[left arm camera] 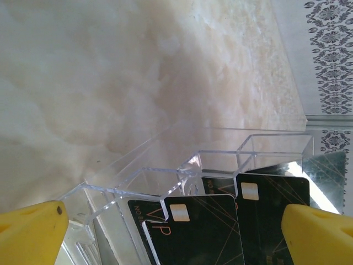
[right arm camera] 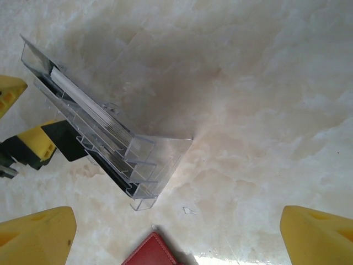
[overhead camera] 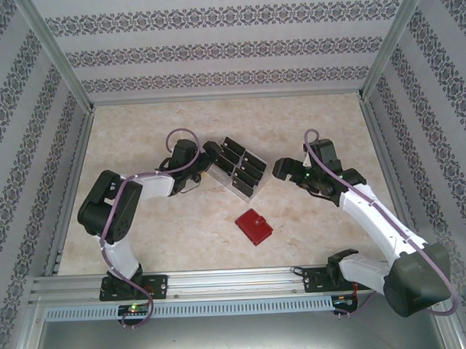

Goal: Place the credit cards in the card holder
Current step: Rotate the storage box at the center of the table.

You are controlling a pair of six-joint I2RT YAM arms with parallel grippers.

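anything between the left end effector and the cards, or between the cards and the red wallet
Nothing visible blocks the left end effector from the credit cards, which stand in pockets of the clear rack. Nothing lies on the table between rack and card holder, but it lies folded shut.

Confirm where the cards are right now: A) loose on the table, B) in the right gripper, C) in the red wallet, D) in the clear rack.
D: the black cards stand in the pockets of the rack, while the wallet lies apart from it.
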